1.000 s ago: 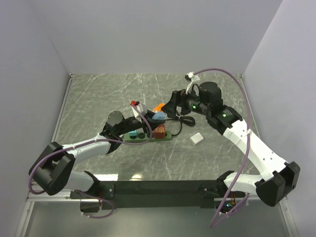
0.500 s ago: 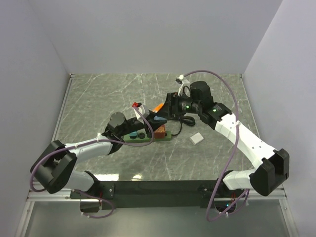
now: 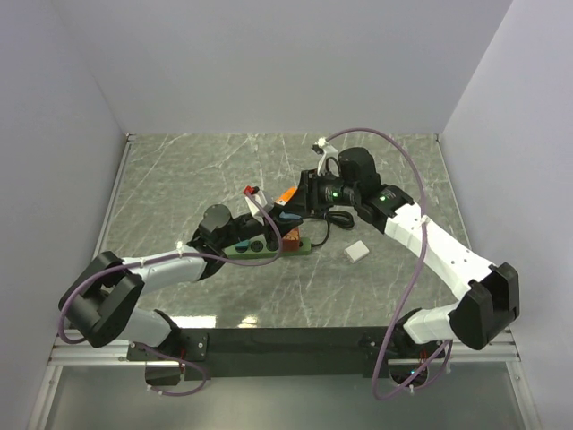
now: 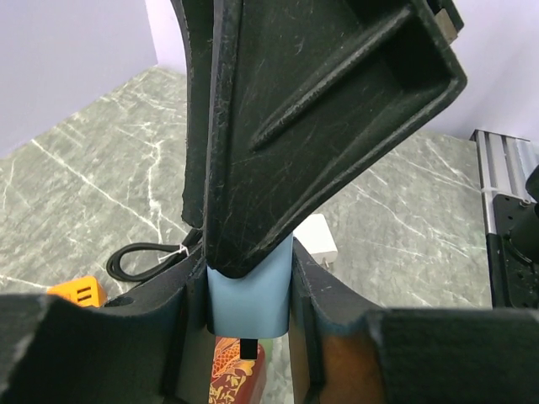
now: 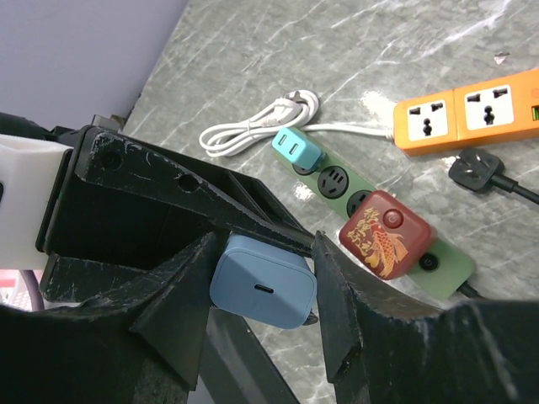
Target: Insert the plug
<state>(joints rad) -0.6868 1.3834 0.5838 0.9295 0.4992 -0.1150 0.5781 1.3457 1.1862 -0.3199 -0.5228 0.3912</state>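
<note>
Looks like handover: L tool (image 4: 248, 313) grips plug (image 5: 263, 290), R tool (image 5: 264, 257) clamped on it too; next, L releases, R aligns pins w/ strip (image 5: 337, 181).

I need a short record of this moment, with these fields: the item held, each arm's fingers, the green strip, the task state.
Item held: light blue charger, lifted off the table
Left fingers: closed on the charger
Right fingers: closed on its sides too
Green power strip: teal plug and red charger plugged in, two sockets between them free
Task state: charger not yet inserted
</note>
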